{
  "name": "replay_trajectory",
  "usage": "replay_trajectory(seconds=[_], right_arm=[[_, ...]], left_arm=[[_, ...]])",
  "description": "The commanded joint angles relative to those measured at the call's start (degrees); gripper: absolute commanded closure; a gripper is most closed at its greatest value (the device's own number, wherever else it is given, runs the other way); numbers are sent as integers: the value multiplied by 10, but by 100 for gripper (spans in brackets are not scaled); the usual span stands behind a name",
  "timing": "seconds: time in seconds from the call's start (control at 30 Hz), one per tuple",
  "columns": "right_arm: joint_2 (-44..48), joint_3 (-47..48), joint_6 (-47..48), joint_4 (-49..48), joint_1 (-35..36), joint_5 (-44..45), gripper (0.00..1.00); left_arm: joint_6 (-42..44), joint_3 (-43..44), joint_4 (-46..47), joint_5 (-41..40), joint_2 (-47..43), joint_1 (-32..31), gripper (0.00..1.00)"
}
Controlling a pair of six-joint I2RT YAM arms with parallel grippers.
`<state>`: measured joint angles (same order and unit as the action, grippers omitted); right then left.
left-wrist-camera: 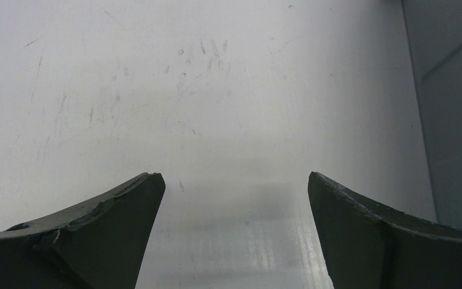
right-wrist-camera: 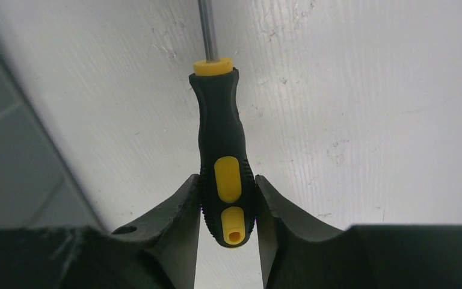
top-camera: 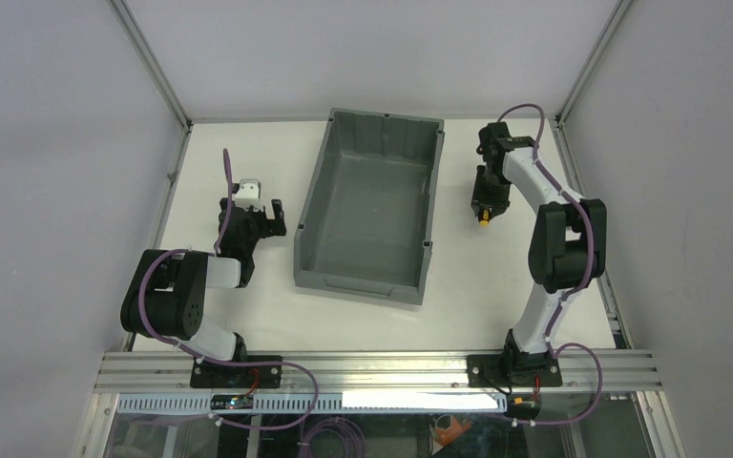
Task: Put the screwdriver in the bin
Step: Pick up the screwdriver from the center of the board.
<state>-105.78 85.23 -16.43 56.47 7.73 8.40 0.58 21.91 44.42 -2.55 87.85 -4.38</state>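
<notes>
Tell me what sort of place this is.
Most likely a robotics lab test cell: a scuffed white tabletop walled by plain white panels in aluminium framing, a white-and-black left arm and right arm bolted to an aluminium rail at its near edge, and a large grey plastic rectangular bin.

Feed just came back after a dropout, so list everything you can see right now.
screwdriver: one, black and yellow, right of the bin, handle between the right tool's fingers
bin: one, grey, middle of the table, nothing visible inside
table: one, white, under everything
left tool: one, black, open, left of the bin, holding nothing
right tool: one, black, shut on the screwdriver's handle
</notes>
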Motion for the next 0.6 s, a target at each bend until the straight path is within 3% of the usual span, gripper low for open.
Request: replay_trajectory(seconds=[0.0,0.57], right_arm=[[53,49,2,32,8,17,100],[86,254,-29,133,114,59,100]], left_arm=[[-4,1,16,9,-17,6,1],[-4,1,16,9,-16,6,1]])
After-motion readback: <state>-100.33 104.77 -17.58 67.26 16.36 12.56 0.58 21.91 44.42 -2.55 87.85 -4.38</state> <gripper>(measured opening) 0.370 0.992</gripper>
